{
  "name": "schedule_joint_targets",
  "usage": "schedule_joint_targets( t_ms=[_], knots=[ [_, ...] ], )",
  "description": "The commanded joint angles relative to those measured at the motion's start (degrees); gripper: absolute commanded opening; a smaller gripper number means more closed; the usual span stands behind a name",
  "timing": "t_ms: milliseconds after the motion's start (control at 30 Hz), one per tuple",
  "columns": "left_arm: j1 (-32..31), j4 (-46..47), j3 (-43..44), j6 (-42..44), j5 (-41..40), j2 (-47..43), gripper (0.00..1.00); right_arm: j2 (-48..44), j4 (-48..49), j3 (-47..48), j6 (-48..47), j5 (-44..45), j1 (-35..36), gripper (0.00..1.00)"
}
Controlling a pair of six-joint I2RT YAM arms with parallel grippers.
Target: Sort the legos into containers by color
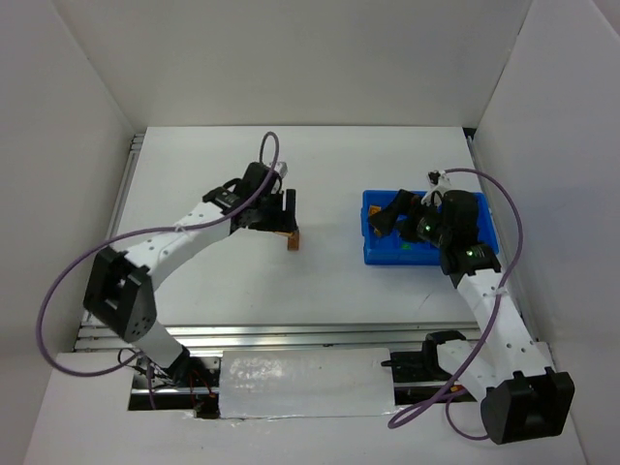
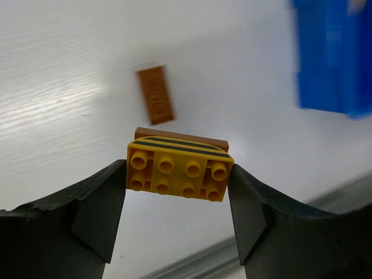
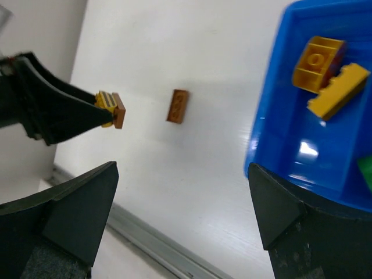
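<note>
My left gripper (image 2: pixel 177 192) is shut on a yellow lego with black stripes (image 2: pixel 177 170) and a brown piece behind it, held above the table. It shows in the right wrist view (image 3: pixel 110 108) too. A brown flat lego (image 2: pixel 155 95) lies on the white table beyond it, also seen from above (image 1: pixel 294 241) and in the right wrist view (image 3: pixel 178 106). My right gripper (image 3: pixel 183 200) is open and empty, over the left end of the blue tray (image 1: pixel 370 254). In the tray (image 3: pixel 273 133) lie an orange lego (image 3: pixel 317 63), a yellow lego (image 3: pixel 338 90) and a green one (image 3: pixel 366 170).
White walls enclose the table on the left, back and right. A metal rail (image 1: pixel 291 334) runs along the table's near edge. The right arm (image 1: pixel 489 300) reaches over the tray and hides most of it from above.
</note>
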Motion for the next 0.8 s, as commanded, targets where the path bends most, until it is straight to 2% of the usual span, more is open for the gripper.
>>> schedule_joint_targets(
  t_ms=[0,67,333,500,700,767],
  knots=[
    [-1.61,5.79,-0.17,-0.08,14.14,-8.01,0.00,-3.71,6.30,-0.21,-1.25,-9.66,1.27,1.00],
    [-2.74,9.57,-0.78,0.35,23.53,-11.61,0.00,-5.30,7.54,0.04,0.06,-12.57,1.36,1.00],
    [-6.09,22.92,-5.51,-0.70,39.48,-22.51,0.00,-4.97,3.69,5.40,6.02,-20.13,2.41,1.00],
    [-7.94,28.04,-9.57,2.81,39.94,-27.88,0.00,-3.73,5.69,6.64,13.94,-25.93,4.60,1.00],
    [-10.84,32.17,-10.54,10.53,39.41,-28.85,0.00,-4.61,18.17,2.51,30.79,-27.35,10.05,1.00],
    [-11.63,34.10,-10.89,12.04,38.54,-29.37,0.00,-4.26,21.69,1.98,33.28,-26.64,12.41,1.00]
  ],
)
